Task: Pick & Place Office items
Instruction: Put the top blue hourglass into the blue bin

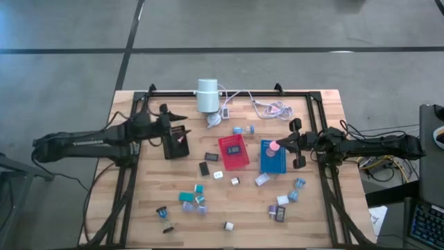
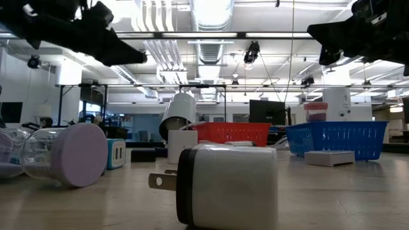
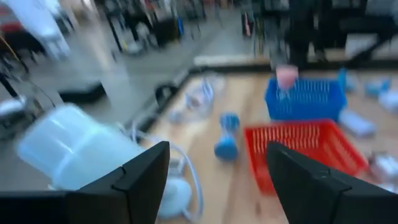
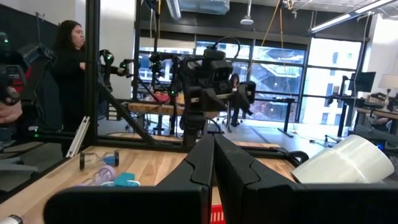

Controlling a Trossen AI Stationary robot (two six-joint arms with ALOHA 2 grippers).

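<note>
The left pincer (image 1: pixel 182 125) is seen poised over the black rectangular tray (image 1: pixel 177 144) on the left of the wooden tabletop (image 1: pixel 326 208), its fingers (image 3: pixel 144 176) spread apart with nothing between them. That posture suggests an item has just been released there, and a small pink-and-white item can be seen in the tray. The right pincer (image 1: pixel 294 144) is held beside the blue mesh tray (image 1: pixel 273 160), its fingers (image 4: pixel 200 160) pressed together and empty; a pink round disc (image 1: pixel 273 146) is seen at that tray's far edge. Between the two lies the red mesh tray (image 1: pixel 234 153), with a dark block inside.

Most of the small office items remain scattered on the near half of the tabletop: teal blocks (image 1: pixel 187 197), a white plug-in charger cube (image 2: pixel 227 185) and a lilac round disc (image 2: pixel 79 154) among them. A white cylinder with cables (image 1: pixel 207 95) stands at the far edge.

The sorting is judged to be at an early stage. A fresh pickup is called for next: the open left pincer would have to be lowered over one of the loose pieces nearest its side.
</note>
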